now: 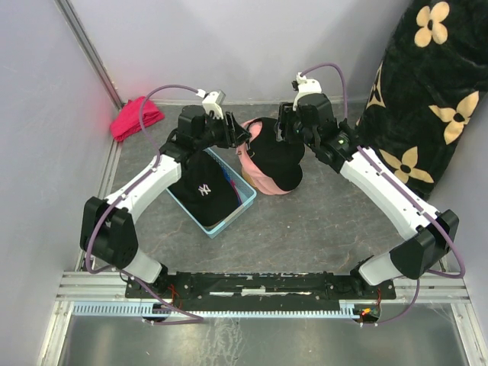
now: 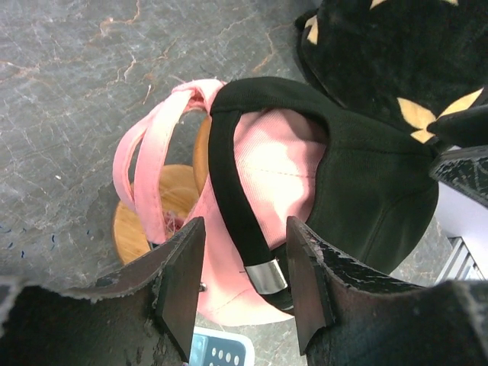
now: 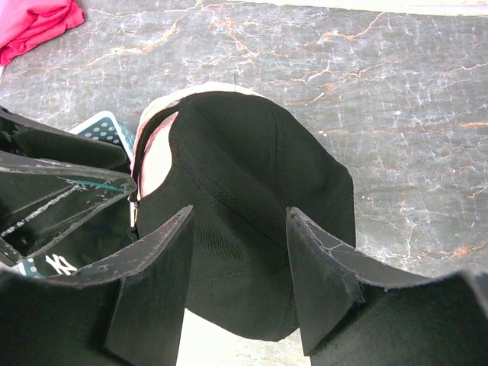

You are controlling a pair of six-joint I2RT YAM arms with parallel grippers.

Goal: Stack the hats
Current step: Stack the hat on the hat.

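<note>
A black hat (image 1: 280,156) lies over a light pink hat (image 1: 263,185) on a wooden stand (image 2: 145,229) in the middle of the floor. My left gripper (image 1: 242,138) hangs at the stack's back left. In the left wrist view the left gripper (image 2: 244,284) is open, and the black hat's rear strap (image 2: 232,206) with its metal buckle runs between the fingers with gaps on both sides. My right gripper (image 1: 284,131) is at the stack's far right side, and in the right wrist view the right gripper (image 3: 239,278) is open over the black hat (image 3: 244,175). A second black hat (image 1: 201,192) with a white logo sits in a blue basket (image 1: 238,206).
A red-pink cloth bundle (image 1: 136,117) lies by the back left wall. A black blanket with cream flowers (image 1: 427,99) fills the right side. Grey walls close in at the left and at the back. The basket stands right beside the stand, under my left arm.
</note>
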